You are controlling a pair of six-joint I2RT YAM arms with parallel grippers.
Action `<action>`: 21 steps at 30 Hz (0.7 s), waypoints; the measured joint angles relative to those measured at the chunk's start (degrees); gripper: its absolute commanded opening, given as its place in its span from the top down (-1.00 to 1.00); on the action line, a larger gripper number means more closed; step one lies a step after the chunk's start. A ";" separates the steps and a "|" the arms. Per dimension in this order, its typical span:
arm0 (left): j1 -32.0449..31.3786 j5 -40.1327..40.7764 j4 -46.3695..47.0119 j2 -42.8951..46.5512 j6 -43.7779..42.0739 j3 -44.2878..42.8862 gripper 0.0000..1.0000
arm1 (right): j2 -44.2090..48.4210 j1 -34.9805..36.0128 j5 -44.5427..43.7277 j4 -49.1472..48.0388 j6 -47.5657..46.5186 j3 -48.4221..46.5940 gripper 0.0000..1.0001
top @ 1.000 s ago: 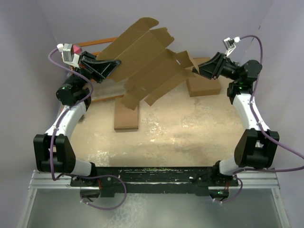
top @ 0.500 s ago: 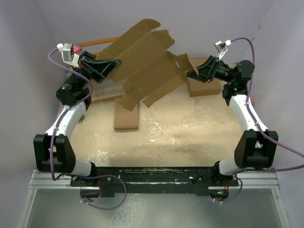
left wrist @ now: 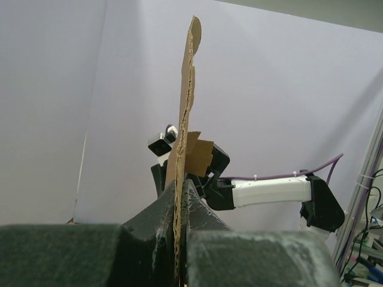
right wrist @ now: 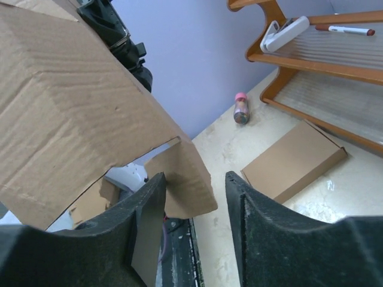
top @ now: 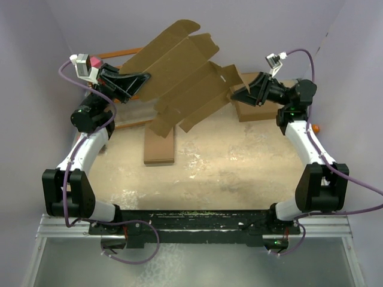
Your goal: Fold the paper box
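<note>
The paper box [top: 182,75] is a flat brown die-cut blank held tilted in the air over the back of the table. My left gripper [top: 145,78] is shut on its left edge; in the left wrist view the sheet [left wrist: 187,89] stands edge-on, pinched between the jaws [left wrist: 178,186]. My right gripper [top: 234,95] is at the blank's right end, open. In the right wrist view a rounded flap [right wrist: 188,185] of the blank lies between the fingers [right wrist: 194,176], against the left finger [right wrist: 146,215] and apart from the right one.
A slim folded brown box [top: 160,146] lies on the table under the blank. A wider brown box [top: 257,109] sits below my right gripper. A wooden rack [right wrist: 311,60] holds a white clip [right wrist: 284,33] and a pen [right wrist: 347,28]. A small bottle [right wrist: 241,109] stands by the wall.
My right gripper has moved left onto the blank's right flap and its jaws have narrowed a little. The left gripper has kept its hold and barely moved.
</note>
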State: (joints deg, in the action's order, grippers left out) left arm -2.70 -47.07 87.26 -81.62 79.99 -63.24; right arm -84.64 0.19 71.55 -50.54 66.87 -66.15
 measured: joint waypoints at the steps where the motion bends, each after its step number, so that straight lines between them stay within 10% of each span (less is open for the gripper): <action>1: 0.00 0.20 0.00 0.00 0.00 0.00 0.92 | 0.00 0.09 -0.02 -0.66 0.57 0.07 0.20; 10: -0.07 1.73 0.00 0.00 0.04 0.00 0.92 | 0.00 0.46 0.02 -7.02 5.20 0.09 1.00; 19: -0.07 2.34 0.00 -0.09 -0.04 0.11 0.92 | 1.70 0.46 -0.09 -3.80 2.01 1.33 1.00; 21: -0.04 2.32 0.02 -0.17 -0.07 0.44 0.92 | 3.48 0.46 -0.50 2.93 -4.48 1.29 0.22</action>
State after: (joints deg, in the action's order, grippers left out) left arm -2.74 -44.75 87.29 -81.80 79.92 -62.81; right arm -81.17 0.64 71.05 -47.62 62.39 -64.86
